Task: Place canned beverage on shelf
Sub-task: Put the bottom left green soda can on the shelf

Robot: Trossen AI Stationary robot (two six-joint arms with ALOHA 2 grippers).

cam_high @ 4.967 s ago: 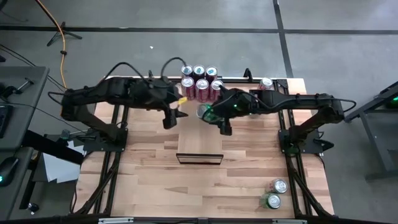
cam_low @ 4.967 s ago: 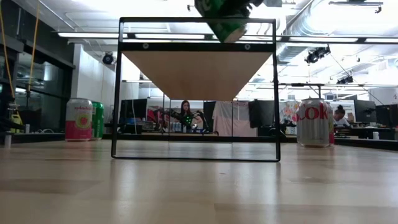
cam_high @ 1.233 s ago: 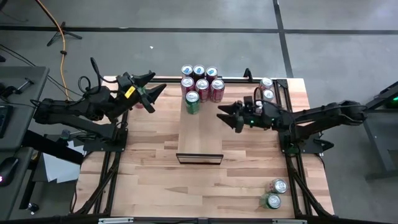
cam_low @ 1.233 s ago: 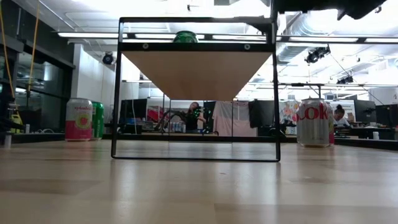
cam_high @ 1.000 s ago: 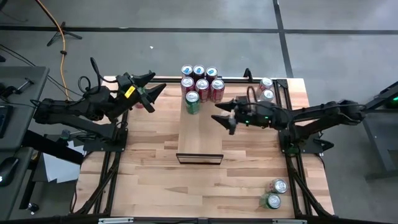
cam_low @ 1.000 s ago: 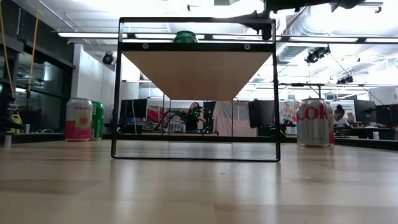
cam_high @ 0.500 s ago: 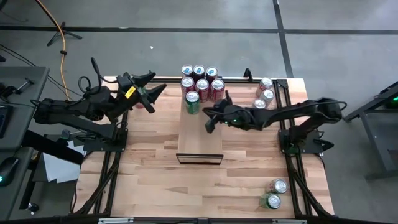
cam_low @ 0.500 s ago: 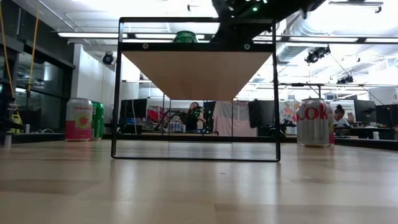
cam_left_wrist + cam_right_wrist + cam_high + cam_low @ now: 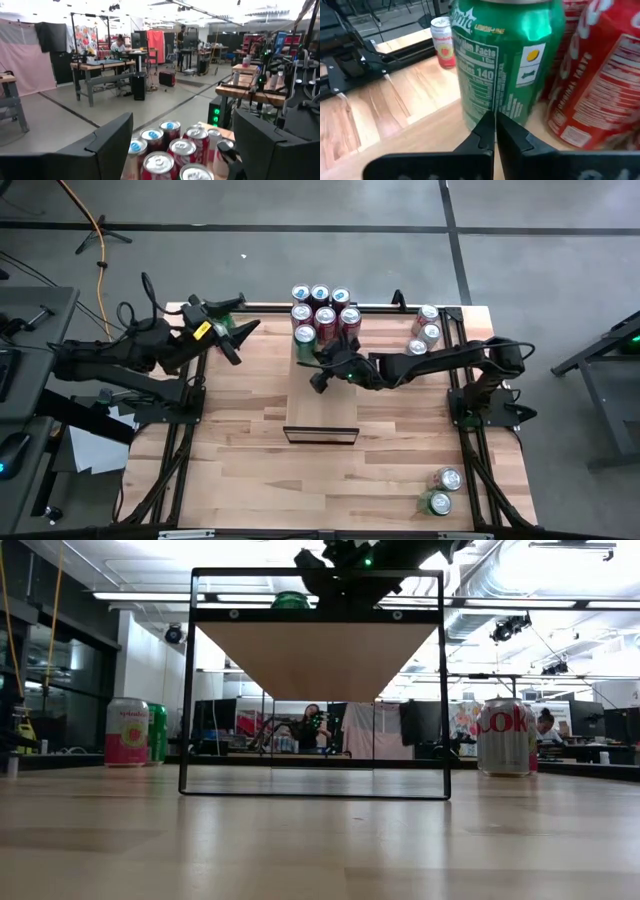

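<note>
Green can [image 9: 305,335] stands on shelf [image 9: 322,395] beside 6 cans [image 9: 325,307]

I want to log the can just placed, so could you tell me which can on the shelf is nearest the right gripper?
It is the green can at the front of the group on the shelf; the right gripper, shut, is just before it. The others behind are red.

Right gripper [image 9: 316,379] fingers [image 9: 485,131] together

Just ahead of the pincer's matt black plastic fingers [image 9: 485,137], the green can [image 9: 507,60] is glossy printed metal (red neighbours [image 9: 597,80] likewise). The shelf [image 9: 435,142] beneath is pale, smooth wood.
</note>
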